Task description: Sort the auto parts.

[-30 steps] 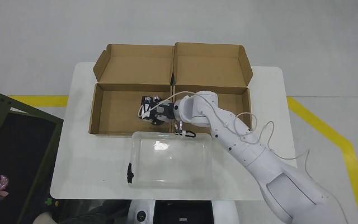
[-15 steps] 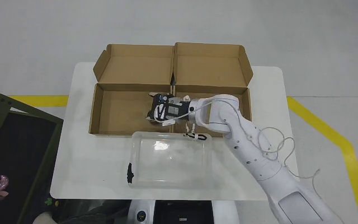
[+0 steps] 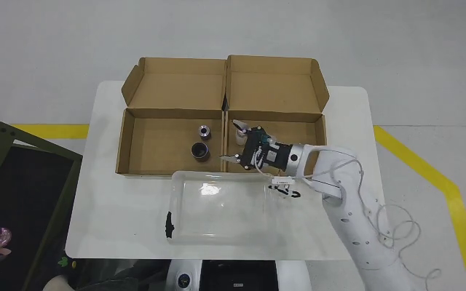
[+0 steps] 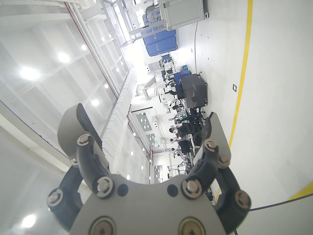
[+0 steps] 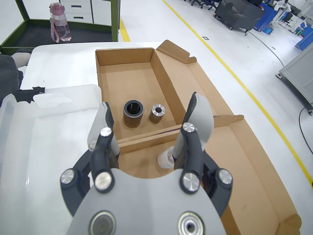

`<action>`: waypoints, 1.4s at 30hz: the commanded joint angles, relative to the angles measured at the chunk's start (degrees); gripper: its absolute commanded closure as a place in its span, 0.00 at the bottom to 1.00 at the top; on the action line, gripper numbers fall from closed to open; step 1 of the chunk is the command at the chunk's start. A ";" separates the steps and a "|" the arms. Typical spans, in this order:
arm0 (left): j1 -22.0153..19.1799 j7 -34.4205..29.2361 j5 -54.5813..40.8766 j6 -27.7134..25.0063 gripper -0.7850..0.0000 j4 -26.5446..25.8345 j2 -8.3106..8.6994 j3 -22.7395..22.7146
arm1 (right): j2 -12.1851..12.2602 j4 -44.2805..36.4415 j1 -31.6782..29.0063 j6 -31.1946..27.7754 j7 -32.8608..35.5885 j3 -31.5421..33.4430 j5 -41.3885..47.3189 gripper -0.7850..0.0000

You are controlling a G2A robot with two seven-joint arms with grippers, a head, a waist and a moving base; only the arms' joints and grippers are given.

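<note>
Two parts stand side by side in the left cardboard box (image 3: 145, 145): a black cylinder (image 3: 199, 150) (image 5: 132, 113) and a smaller silver bushing (image 3: 203, 132) (image 5: 157, 113). My right gripper (image 3: 234, 140) (image 5: 150, 101) hovers open over the right cardboard box (image 3: 309, 138), just past the divider between the boxes, holding nothing. A small white part (image 5: 165, 160) lies on the right box's floor beneath that gripper, partly hidden by a finger. My left gripper (image 4: 146, 113) is open and empty, pointed up and away into the room.
A clear plastic bin (image 3: 218, 207) sits in front of the boxes, with a black scrap (image 3: 168, 224) at its left rim. Both box lids lie open at the back. A green cart (image 5: 61, 5) with a pink bottle stands off the table's left side.
My right gripper has pulled back to the right, out of the left box and over the divider. The black cylinder now stands free beside the silver bushing.
</note>
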 commanded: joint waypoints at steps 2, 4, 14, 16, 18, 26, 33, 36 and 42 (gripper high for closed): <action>0.00 0.00 0.00 0.00 0.00 0.00 0.00 0.00 | 0.87 -2.20 -4.06 -0.60 -2.18 4.09 -0.75 0.31; 0.00 0.00 0.00 0.00 0.00 0.00 0.00 0.00 | 1.36 -3.28 -6.35 -0.87 -3.93 6.47 -1.11 0.29; 0.00 0.00 0.00 0.00 0.00 0.00 0.00 0.00 | 3.12 -5.70 -14.98 -0.71 -12.55 14.80 -4.32 0.05; 0.00 0.00 0.00 0.00 0.00 0.00 0.00 0.00 | 3.36 -5.49 -16.51 -0.24 -14.23 15.92 -4.91 0.05; 0.00 0.00 0.00 0.00 0.00 0.00 0.00 0.00 | 3.58 -5.12 -18.00 0.51 -16.12 17.11 -5.31 0.04; 0.00 0.00 0.00 0.00 0.00 0.00 0.00 0.00 | 4.36 -3.67 -23.37 3.83 -23.42 21.49 -6.92 0.00; 0.00 0.00 0.00 0.00 0.00 0.00 0.00 0.00 | 4.87 -2.73 -27.02 6.50 -27.97 24.93 -6.62 0.00; 0.00 0.00 0.00 0.00 0.00 0.00 0.00 0.00 | 5.04 -2.71 -28.22 7.75 -29.23 26.15 -6.48 0.00; 0.00 0.00 0.00 0.00 0.00 0.00 0.00 0.00 | 5.27 -2.08 -29.56 9.65 -29.92 27.65 -4.54 0.00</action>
